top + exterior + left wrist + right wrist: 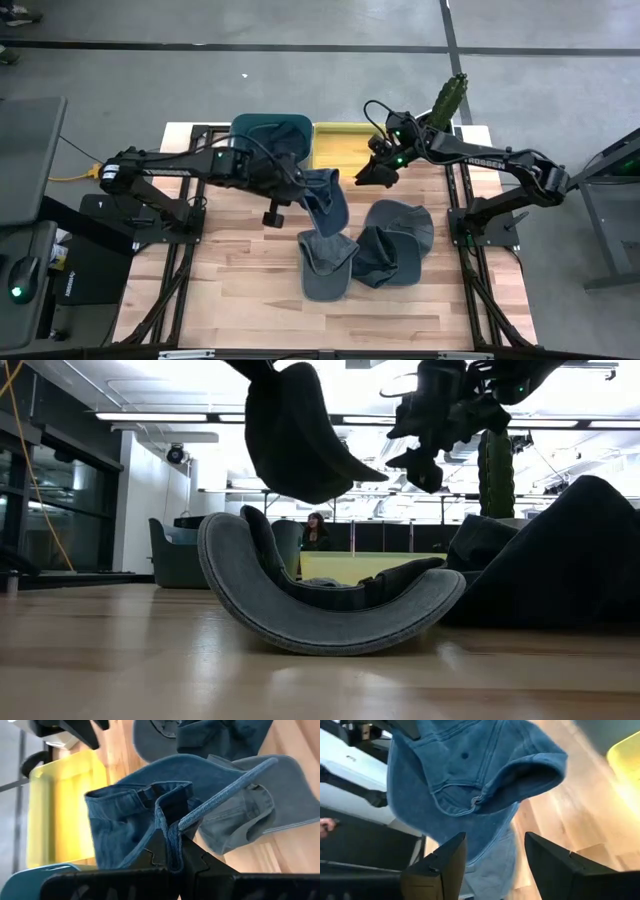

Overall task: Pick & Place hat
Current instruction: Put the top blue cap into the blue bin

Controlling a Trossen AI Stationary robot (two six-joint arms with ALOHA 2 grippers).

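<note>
- The left pincer (300, 192) is clamped on a fold of a blue denim cap (325, 200), which it holds in the air above the worktop (250, 290). The left wrist view shows cloth pinched between the two dark fingers (155, 852).
- Gripping by a doubled edge lets the cap hang with its brim drooping. That looks like a carrying hold, probably toward one of the containers at the far edge.
- Those containers are a yellow bin (345, 145) and a teal bin (270, 135), side by side just behind the lifted cap. Which one is the target cannot be told.
- The right pincer (378, 172) hovers near the yellow bin with its fingers about half open and nothing between them. In its own view the held cap (470, 780) hangs just ahead, so it may be waiting or ready to assist.
- More caps lie on the worktop: a grey cap (325, 262) upside down and a dark blue pile (398, 240) touching it, likely awaiting their turn.
- The low view shows the grey cap (330, 600) resting on its curved brim.
- White lettering on the right arm (490, 158) appears to read "TROSSEN", partly legible. No cap label can be read.
</note>
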